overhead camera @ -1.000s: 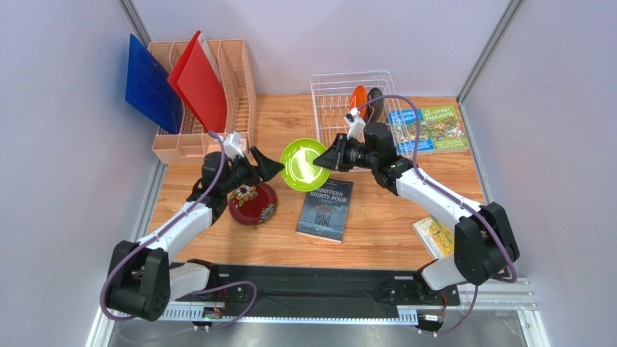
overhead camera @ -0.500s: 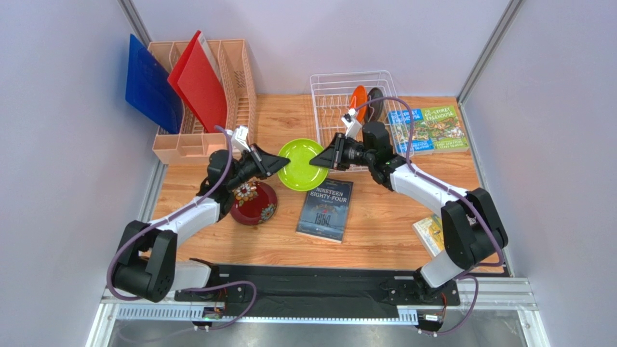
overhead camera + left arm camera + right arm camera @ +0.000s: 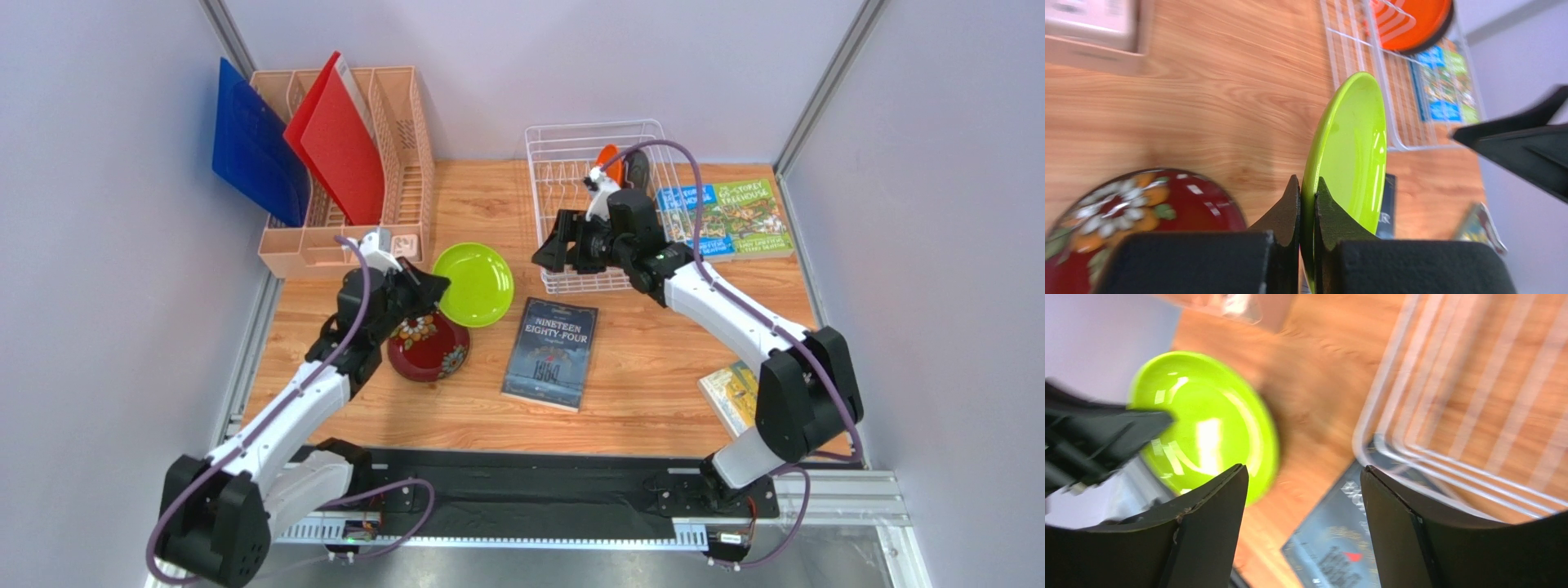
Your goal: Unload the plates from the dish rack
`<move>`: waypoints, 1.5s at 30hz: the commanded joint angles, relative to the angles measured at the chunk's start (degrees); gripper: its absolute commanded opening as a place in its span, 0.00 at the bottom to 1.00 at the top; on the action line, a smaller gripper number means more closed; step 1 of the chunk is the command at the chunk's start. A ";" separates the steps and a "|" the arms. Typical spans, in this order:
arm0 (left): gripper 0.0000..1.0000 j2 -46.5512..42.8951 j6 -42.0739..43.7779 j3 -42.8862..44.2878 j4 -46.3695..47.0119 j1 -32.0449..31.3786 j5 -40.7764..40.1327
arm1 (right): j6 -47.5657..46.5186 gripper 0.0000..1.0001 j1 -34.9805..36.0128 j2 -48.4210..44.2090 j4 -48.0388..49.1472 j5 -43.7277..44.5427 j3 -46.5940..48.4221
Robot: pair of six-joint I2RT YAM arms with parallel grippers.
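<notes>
The green plate (image 3: 1352, 141) in the black left end effector (image 3: 1306, 190) is shining bright lime. Right beside that end effector, the red plate (image 3: 429, 346) is showing a dark red colour with orange and white flowers. Near the black right end effector (image 3: 1303, 471), the orange plate (image 3: 1419, 18) is glowing inside the white wire rack (image 3: 564, 147). The counter (image 3: 638, 392) is showing light brown wood with thin lines.

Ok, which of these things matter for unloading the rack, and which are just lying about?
Job: dish rack, lime green plate in left pincer, orange plate, dark plate, red floral plate.
Lying about: pink organiser, red board, blue board, Nineteen Eighty-Four book, colourful books, yellow book.
</notes>
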 commanded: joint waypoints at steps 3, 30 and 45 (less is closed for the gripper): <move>0.00 -7.04 2.53 -2.39 -15.39 0.11 -19.03 | -11.62 0.76 -3.06 -4.26 -9.88 22.38 7.41; 0.32 -10.03 -4.24 -11.71 -19.89 0.11 -23.98 | -13.20 0.77 -10.54 9.62 -12.52 24.18 19.62; 1.00 -11.87 3.40 -5.21 -20.25 0.11 -20.65 | -18.73 0.76 -10.89 30.95 -14.98 38.59 42.56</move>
